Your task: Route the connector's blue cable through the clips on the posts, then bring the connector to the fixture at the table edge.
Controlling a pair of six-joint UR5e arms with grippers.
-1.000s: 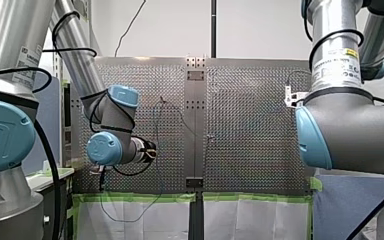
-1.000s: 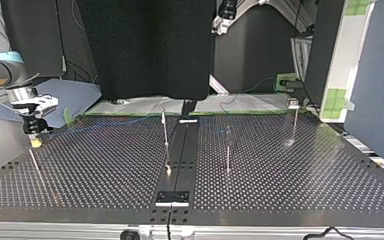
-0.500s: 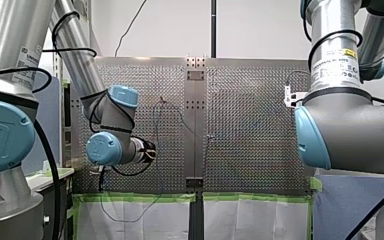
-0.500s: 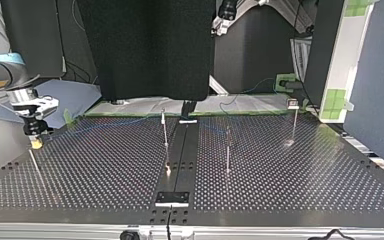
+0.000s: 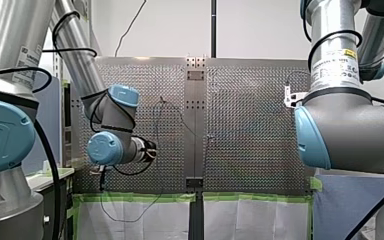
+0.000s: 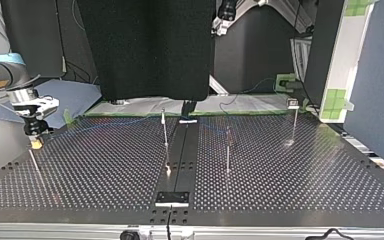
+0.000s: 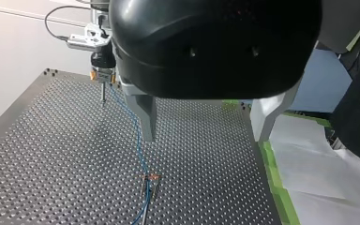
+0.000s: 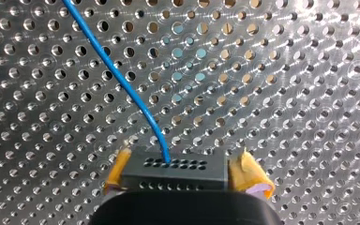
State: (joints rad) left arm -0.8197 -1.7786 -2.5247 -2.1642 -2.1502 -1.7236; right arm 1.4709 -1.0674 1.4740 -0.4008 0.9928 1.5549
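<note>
Perforated steel makes up the bench [image 6: 280, 180] that fills the top view. My right gripper [image 6: 34, 134] hangs low over it at the nine o'clock edge of that view. My left gripper [image 7: 205, 138] hovers above the bench with its fingers spread wide and nothing between them. Thin posts stand on the bench: one near the centre [image 6: 165, 131], another toward four o'clock of it [image 6: 227, 150], and a third out toward three o'clock [image 6: 294, 122]. In its own wrist view my right gripper's fingers are closed onto the black connector [image 8: 173, 171], with the yellow pads [image 8: 116, 171] pressed against its two ends. From the connector's face the blue cable [image 8: 117, 75] runs off ahead across the holes. Below my left gripper the cable reaches a small clip [image 7: 151, 178]; I can't tell whether it sits inside it.
</note>
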